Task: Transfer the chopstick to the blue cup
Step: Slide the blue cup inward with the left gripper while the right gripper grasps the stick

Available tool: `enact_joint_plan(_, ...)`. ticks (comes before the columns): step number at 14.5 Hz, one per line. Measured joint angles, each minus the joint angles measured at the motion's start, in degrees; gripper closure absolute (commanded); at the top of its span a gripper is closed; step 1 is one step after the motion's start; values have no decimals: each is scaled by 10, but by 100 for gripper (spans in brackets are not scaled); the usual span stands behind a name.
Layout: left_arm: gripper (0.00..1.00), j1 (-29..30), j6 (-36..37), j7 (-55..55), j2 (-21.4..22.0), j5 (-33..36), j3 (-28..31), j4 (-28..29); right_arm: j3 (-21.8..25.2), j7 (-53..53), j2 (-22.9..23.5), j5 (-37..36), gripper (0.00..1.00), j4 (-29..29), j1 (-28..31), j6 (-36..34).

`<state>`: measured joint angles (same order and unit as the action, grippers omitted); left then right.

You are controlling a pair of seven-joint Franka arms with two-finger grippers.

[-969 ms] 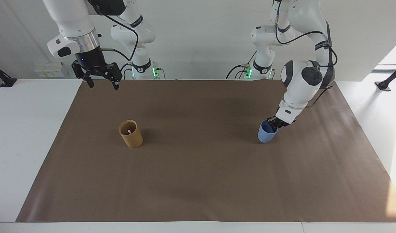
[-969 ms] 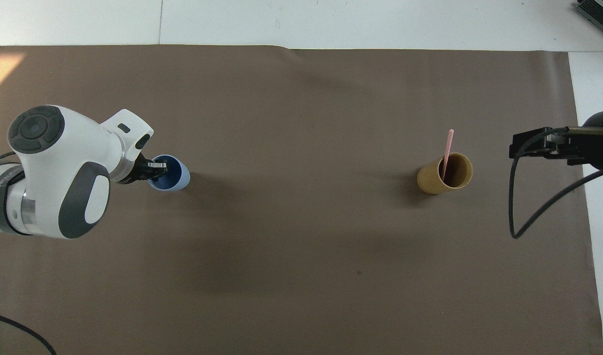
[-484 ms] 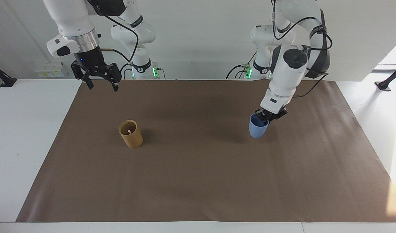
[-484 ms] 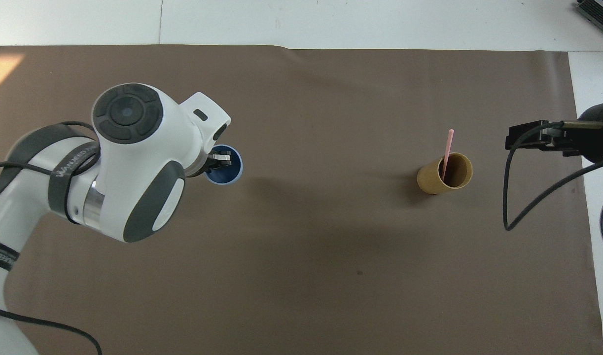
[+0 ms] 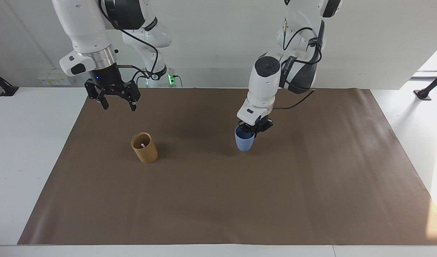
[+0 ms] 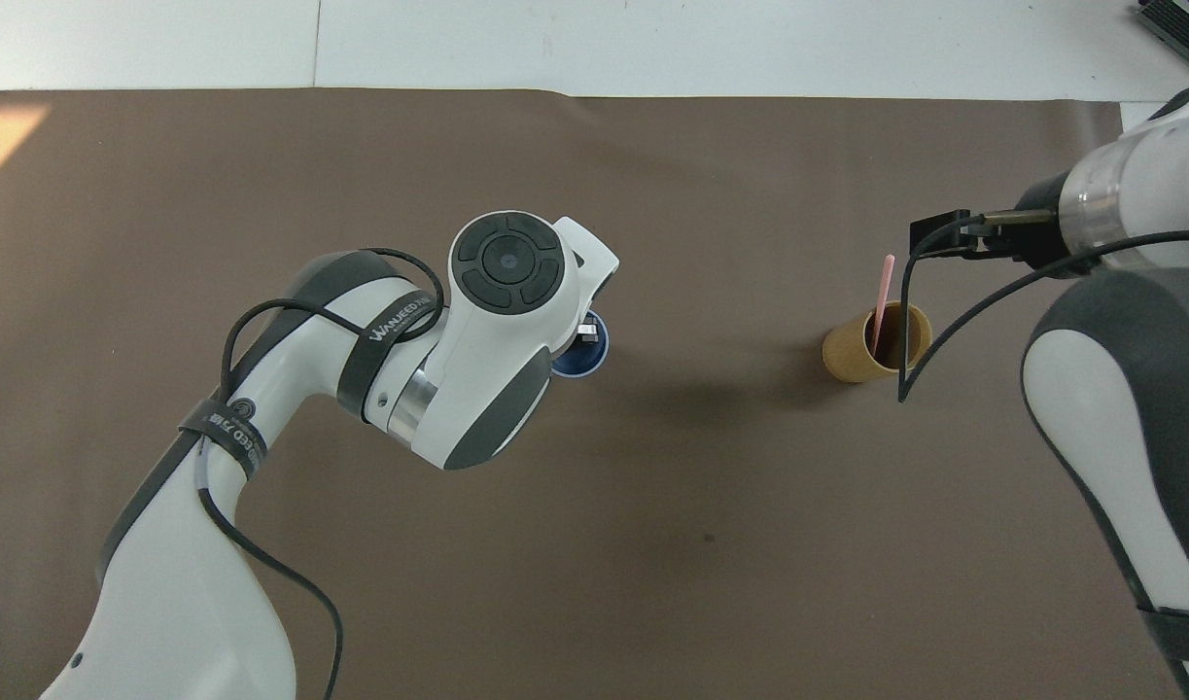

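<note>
My left gripper (image 5: 254, 129) is shut on the rim of the light-blue cup (image 5: 244, 142) and holds it upright, low over the middle of the brown mat. In the overhead view the left wrist covers most of the blue cup (image 6: 584, 361). One pale pink chopstick (image 6: 883, 292) stands in the tan cup (image 6: 876, 342), leaning on its rim; only its tip (image 5: 142, 145) shows in the facing view. The tan cup (image 5: 144, 147) stands toward the right arm's end. My right gripper (image 5: 117, 101) is open and empty in the air, over the mat beside the tan cup.
The brown mat (image 5: 218, 200) covers most of the white table (image 5: 29, 150). Nothing else stands on the mat. The right arm's cable (image 6: 954, 321) hangs over the tan cup in the overhead view.
My left gripper has carried the blue cup from the left arm's end toward the middle, closer to the tan cup. My right gripper has moved a little lower and toward the tan cup.
</note>
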<state>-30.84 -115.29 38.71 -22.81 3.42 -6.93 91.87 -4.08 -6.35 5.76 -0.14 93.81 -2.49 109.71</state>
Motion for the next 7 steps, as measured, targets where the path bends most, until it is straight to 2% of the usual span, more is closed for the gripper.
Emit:
enact_joint_plan(3,100,-7,-5,1,-15,0,0,0,0,31,18,0,2,40,-4,57)
enact_joint_plan(4,100,-8,-8,1,-17,0,0,0,1,50,21,0,10,62,-3,80)
enact_joint_plan(7,100,-8,-32,1,-19,0,5,1,3,92,23,0,43,118,0,132)
